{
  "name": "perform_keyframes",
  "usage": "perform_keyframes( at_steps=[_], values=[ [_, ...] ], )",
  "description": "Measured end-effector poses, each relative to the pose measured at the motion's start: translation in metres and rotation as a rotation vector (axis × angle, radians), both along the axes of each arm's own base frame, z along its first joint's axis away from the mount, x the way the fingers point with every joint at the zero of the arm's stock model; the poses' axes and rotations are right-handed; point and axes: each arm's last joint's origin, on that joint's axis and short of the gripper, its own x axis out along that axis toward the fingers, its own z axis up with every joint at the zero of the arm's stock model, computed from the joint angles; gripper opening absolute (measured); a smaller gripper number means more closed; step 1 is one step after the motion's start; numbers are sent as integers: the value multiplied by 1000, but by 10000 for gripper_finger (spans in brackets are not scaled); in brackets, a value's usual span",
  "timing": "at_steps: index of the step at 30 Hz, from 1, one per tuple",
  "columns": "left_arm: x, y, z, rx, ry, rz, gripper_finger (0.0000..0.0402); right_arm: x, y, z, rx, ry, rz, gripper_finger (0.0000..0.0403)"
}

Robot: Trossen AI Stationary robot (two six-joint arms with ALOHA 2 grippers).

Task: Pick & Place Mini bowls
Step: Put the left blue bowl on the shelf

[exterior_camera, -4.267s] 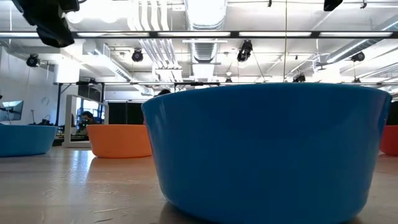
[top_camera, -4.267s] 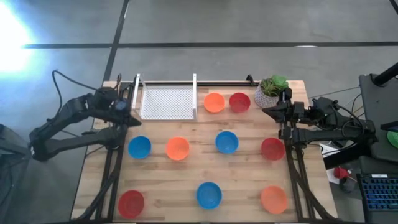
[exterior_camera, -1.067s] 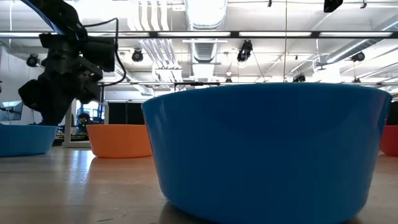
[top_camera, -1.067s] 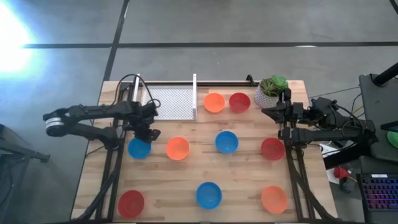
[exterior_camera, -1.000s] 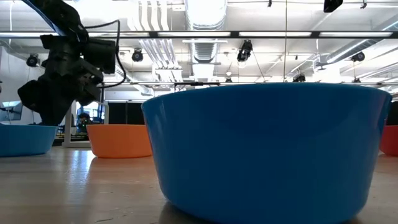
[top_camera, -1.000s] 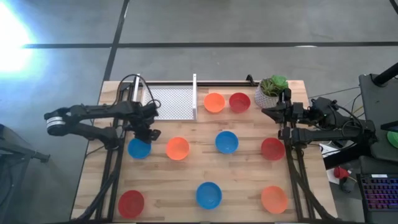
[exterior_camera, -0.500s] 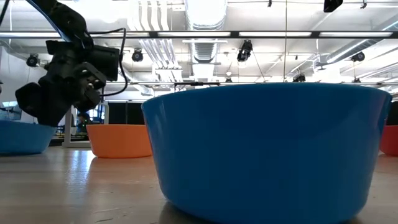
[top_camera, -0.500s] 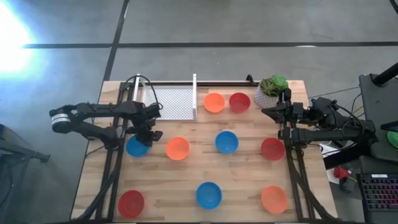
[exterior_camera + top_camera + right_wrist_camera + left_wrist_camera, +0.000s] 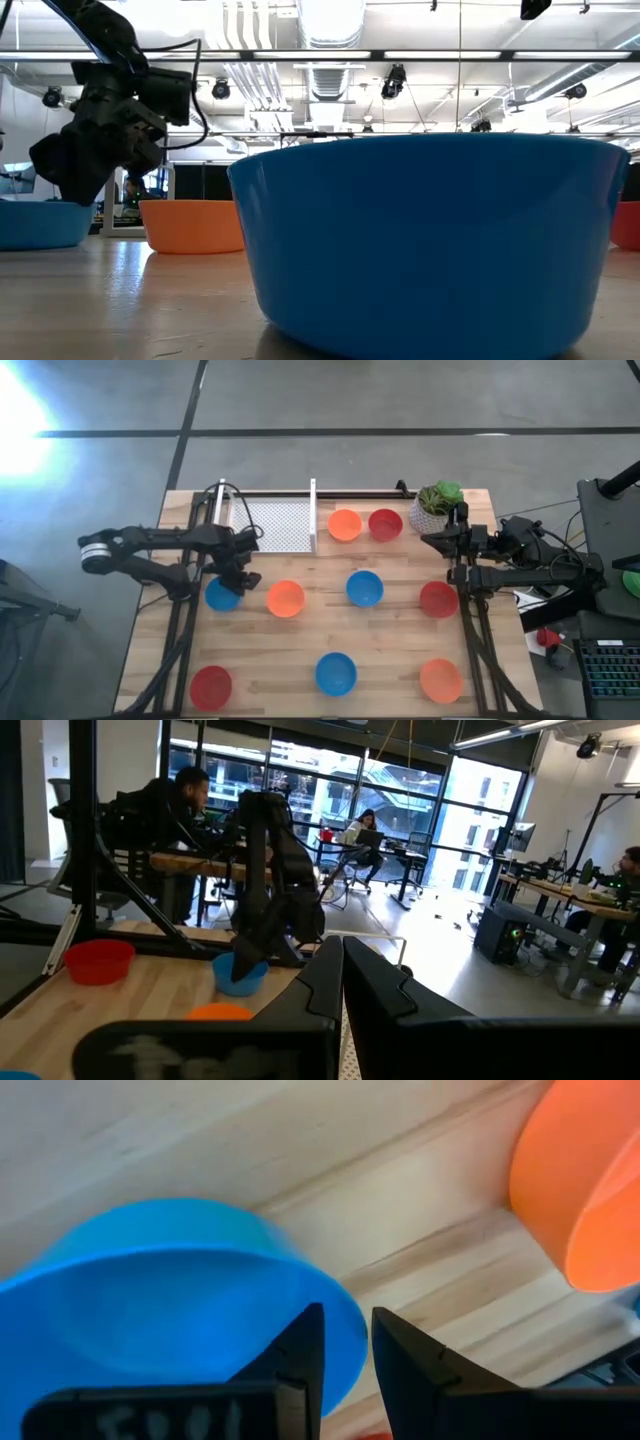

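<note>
Several mini bowls in red, orange and blue lie spread over the wooden table [image 9: 300, 640]. My left gripper [image 9: 237, 578] is part open at the blue bowl [image 9: 220, 596] at the table's left, next to an orange bowl [image 9: 286, 598]. The low view shows this gripper [image 9: 78, 180] just above that bowl [image 9: 35, 225]. My right gripper [image 9: 428, 540] waits shut and level at the table's right edge, near the plant pot [image 9: 436, 508], touching nothing; its fingers [image 9: 342, 948] meet in the right wrist view. My left gripper has the blue bowl's rim between its open fingers, on the bowl's far right side. One finger [image 9: 305, 1355] stands inside the bowl and the other [image 9: 400, 1365] outside it. The fingers come steeply from above. In the low view the bowl sits level with its base at the table top.
A white mesh rack [image 9: 270, 525] stands at the far edge. Beside it are an orange bowl [image 9: 345, 524] and a red bowl [image 9: 385, 524]. Blue bowls [image 9: 365, 588] [image 9: 336, 673], red bowls [image 9: 438, 599] [image 9: 211, 686] and orange bowls [image 9: 440, 680] lie on the rest of the table.
The blue bowl at my left gripper tipped for a moment, its left side rising in the low view, and now sits level again. It has shifted slightly toward the table's far left. The gripper's fingers have opened partway.
</note>
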Motion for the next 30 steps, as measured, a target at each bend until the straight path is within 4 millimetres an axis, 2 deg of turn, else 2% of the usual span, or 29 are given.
perform_keyframes(
  at_steps=[5,21,24,28,30],
  values=[
    [5,-1,-2,12,-19,-19,78,0,0,0,-23,2,-2,8],
    [9,-4,-12,69,74,-31,76,0,0,0,-24,2,-2,8],
    [9,-5,-12,66,80,-33,57,0,0,0,-25,2,-2,8],
    [8,-7,-11,58,84,-43,14,0,0,0,-25,2,-3,8],
    [9,-8,-11,59,82,-48,9,0,0,0,-25,2,-3,8]
  ],
)
